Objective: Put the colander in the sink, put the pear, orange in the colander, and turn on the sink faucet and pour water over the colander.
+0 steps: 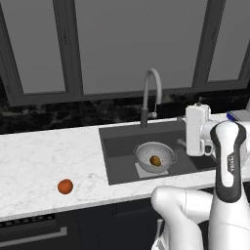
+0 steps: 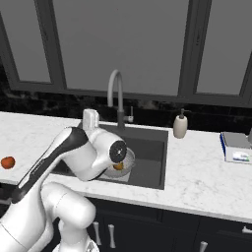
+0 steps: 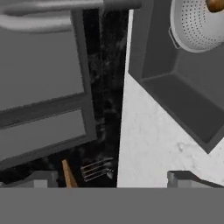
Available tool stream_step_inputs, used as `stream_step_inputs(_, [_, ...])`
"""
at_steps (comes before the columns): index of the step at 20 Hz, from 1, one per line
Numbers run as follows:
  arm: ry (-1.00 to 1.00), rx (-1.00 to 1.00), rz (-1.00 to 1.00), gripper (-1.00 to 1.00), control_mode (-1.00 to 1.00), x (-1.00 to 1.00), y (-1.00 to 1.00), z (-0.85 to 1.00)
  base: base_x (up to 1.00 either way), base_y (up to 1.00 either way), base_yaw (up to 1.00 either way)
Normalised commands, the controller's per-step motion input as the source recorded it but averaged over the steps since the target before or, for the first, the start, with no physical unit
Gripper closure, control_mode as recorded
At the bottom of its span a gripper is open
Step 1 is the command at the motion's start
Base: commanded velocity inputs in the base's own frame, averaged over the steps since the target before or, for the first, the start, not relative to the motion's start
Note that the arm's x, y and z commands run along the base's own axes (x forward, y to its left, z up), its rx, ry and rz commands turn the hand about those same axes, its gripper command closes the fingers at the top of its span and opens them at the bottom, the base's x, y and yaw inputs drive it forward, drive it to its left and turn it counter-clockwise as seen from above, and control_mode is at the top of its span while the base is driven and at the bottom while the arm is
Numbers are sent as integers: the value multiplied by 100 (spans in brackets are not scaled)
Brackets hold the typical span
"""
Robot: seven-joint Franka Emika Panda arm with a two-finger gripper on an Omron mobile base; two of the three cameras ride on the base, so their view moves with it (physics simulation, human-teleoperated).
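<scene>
While the colander (image 1: 155, 156) already sits upright in the sink (image 1: 117, 146) on the lighter patch at the basin floor, with the pear (image 1: 155, 160) resting inside it, the orange (image 1: 65, 186) lies alone on the white counter (image 1: 44, 156), well to the left of the basin and near the front edge. The gripper (image 3: 111, 178) hangs above the right part of the sink with its jaws spread wide and nothing between them; the hand view shows the two fingertips standing far apart over the counter beside the basin.

The main risk, judged from this layout, is the long reach across to the orange: a round fruit near the counter's edge could roll off if the fingers nudge it before closing. Swinging back, the arm could also clip the sink faucet (image 1: 151, 93), whose tall arch stands at the back rim and curves forward over the basin.

The colander opens straight up, its rim level; being round, it has no clear long axis, apart from the line through its small side handles, whose direction is hard to tell. The pear's orientation is too small to read.
</scene>
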Motion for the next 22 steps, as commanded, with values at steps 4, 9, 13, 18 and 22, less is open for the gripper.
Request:
stream_step_inputs(4, [-5, -31, 3, -100, -100, -76, 58, 79, 0, 0, 0])
stream_step_inputs(9, [0, -42, 14, -100, -100, -35, 78, 55, 0, 0, 0])
stream_step_inputs(13, [7, -50, 18, -100, -100, -2, 92, 22, 0, 0, 0])
stream_step_inputs(18, [24, -41, 18, -100, -100, -25, 74, -6, 0, 0, 0])
stream_step_inputs(22, [14, -24, 16, -100, -100, -36, 44, -38, 0, 0, 0])
